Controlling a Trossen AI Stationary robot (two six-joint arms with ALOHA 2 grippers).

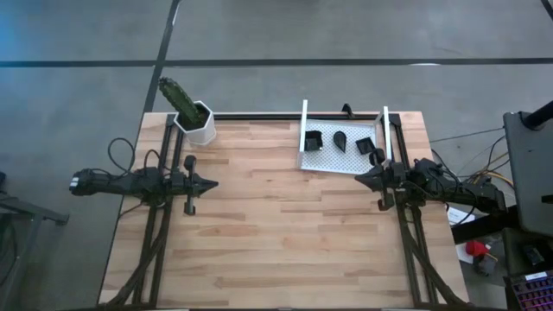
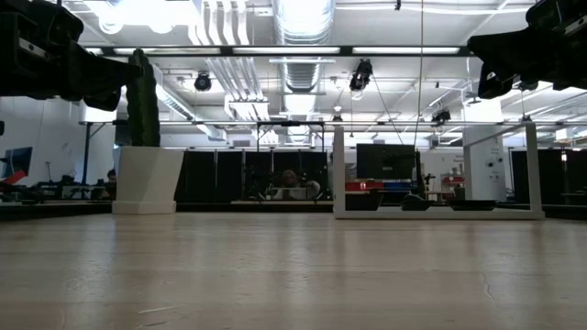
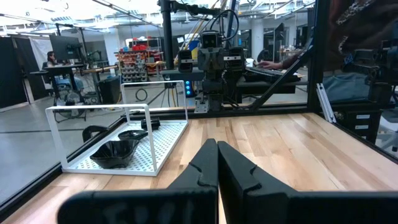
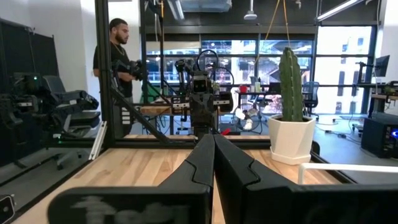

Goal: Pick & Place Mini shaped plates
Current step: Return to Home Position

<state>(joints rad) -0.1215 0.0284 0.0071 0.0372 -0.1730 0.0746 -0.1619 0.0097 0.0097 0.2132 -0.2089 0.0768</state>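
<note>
Subject: the mini shaped plates (image 1: 340,138). All that can be seen lie on the white perforated shelf (image 1: 324,161) at the far right of the worktop (image 1: 285,225). They sit in separate dark groups: a square one at the left end, a drop-shaped one in the middle, and one more towards the right end. How many plates each group holds cannot be counted. No plate shows on the bare boards.

The right gripper (image 1: 359,177) hangs just beside the shelf's near right corner, fingers pressed together, holding nothing. The left gripper (image 1: 213,182) is well apart from the shelf on the opposite side, also closed and empty. It points across the boards, with the cactus pot (image 1: 200,125) near its far side. A person (image 4: 117,56) stands in the room beyond the table.

Assessment: placement appears complete and both arms look parked or close to it.

Risks:
- The right gripper is close to the shelf frame. A sideways swing on retraction could clip the upright and jolt the plates.
- The plates are glossy, so stacked ones would probably slide off one another under a small knock.
- The rightmost group lies nearest that gripper and is most exposed.
- The left arm could brush the pot if it turns towards the far edge.
</note>
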